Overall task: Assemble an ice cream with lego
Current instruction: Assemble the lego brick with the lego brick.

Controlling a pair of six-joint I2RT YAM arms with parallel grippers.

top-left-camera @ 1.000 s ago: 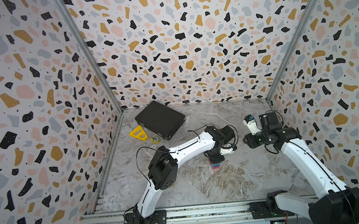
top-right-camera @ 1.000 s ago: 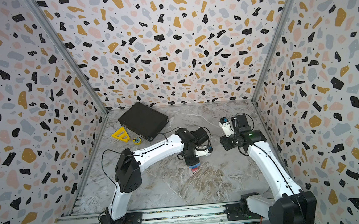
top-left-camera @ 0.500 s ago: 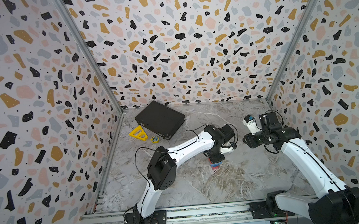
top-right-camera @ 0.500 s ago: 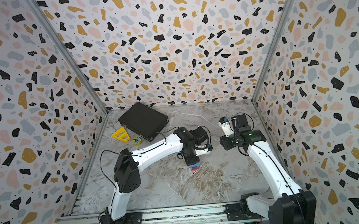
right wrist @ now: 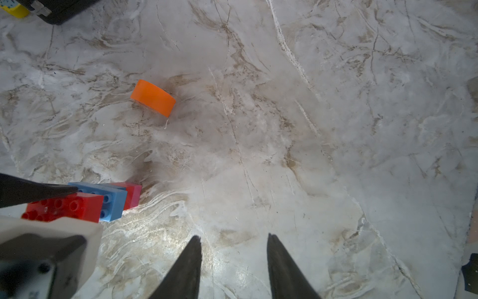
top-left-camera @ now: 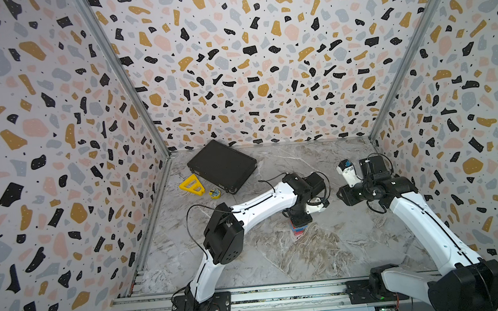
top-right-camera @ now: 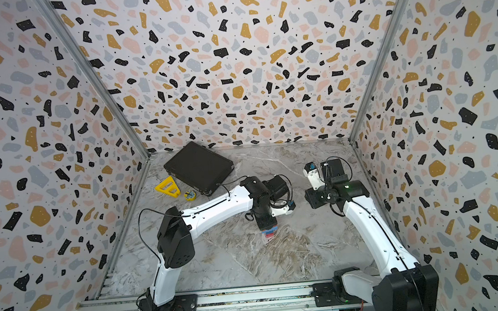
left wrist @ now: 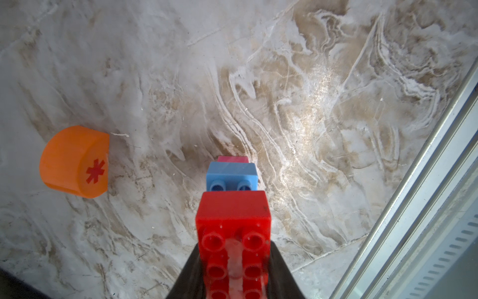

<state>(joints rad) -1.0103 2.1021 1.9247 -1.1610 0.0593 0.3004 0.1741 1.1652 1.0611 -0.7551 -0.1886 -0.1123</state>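
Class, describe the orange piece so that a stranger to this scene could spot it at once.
Start at the grey marble tabletop and find the red, blue and pink brick stack gripped by the left tool. Lying nearby, not touching it, is the orange piece. It alone is rounded, with a red asterisk on its flat face.

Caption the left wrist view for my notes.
Left gripper grips the red brick atop a blue-and-pink stack; the orange dome lies apart on the marble table.

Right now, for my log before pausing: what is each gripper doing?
Left gripper: shut on the red brick.
Right gripper: open, holding nothing.
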